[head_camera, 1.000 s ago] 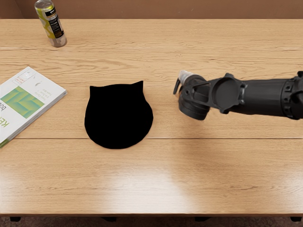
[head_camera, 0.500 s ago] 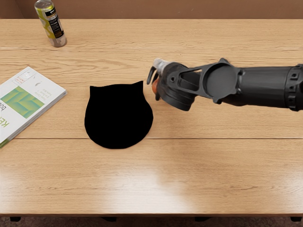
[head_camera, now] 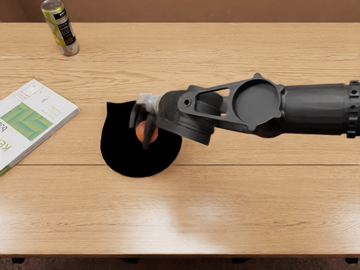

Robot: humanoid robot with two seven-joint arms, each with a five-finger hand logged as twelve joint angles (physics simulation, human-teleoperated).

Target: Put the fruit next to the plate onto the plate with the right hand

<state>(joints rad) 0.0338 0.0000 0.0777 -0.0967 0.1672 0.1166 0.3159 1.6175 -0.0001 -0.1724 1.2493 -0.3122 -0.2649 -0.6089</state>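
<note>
**Right hand now over the plate, fruit in its grip**

Since a second ago, your right hand [head_camera: 152, 114] has swept from the 3 o'clock side of the plate to a spot above its middle, bringing the fruit along.

At the table's [head_camera: 236, 214] 9 o'clock edge lies a book [head_camera: 28, 121], and a can [head_camera: 60, 27] stands at 11 o'clock. Both are well apart from the work. The black plate [head_camera: 121, 154], with two ear-like points on its 12 o'clock rim, sits left of centre. The orange fruit [head_camera: 144, 131] shows over roughly the middle of the plate, with the fingers [head_camera: 135, 115] curled around it. You cannot tell from this view whether it touches the plate or hangs above it. The forearm runs off toward 3 o'clock.

Mind the release. The plate looks flat and rimless, so a round fruit let go from any height could roll off toward 3 or 6 o'clock. Lower it until it rests, then spread the fingers slowly. One that stays hooked under it could drag it along as the arm draws back toward 3 o'clock.
</note>
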